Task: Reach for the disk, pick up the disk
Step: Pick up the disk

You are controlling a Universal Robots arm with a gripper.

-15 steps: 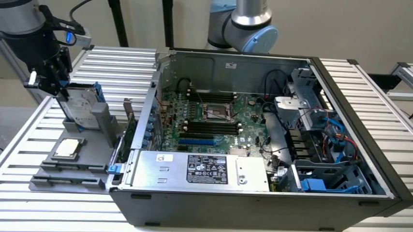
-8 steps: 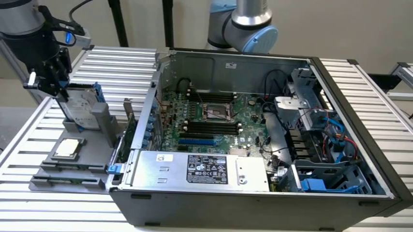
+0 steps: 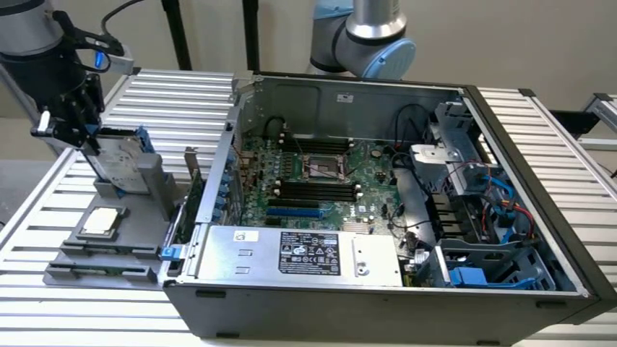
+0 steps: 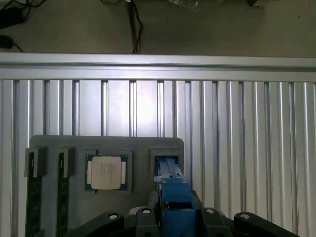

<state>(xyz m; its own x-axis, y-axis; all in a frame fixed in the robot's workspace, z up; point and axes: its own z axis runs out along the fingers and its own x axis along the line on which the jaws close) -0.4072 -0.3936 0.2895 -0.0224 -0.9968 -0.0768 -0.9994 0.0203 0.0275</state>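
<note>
Over grey holder [image 3: 144, 233] at exterior view's left, your hand [image 3: 87, 142] clamped disk [image 3: 118, 160] upright; reach done, lift seemingly unfinished.

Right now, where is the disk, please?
The disk stands on edge at the exterior view's left, at the grey fixture beside the computer case, under the gripper.

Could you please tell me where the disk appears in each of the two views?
Exterior view: the disk stands on edge at the grey holder, at the exterior view's left, outside the computer case.
Wrist view: the disk is seen edge-on, its blue carrier over the holder's slot.
Shared landmark: the square silver chip lying in the holder.
</note>
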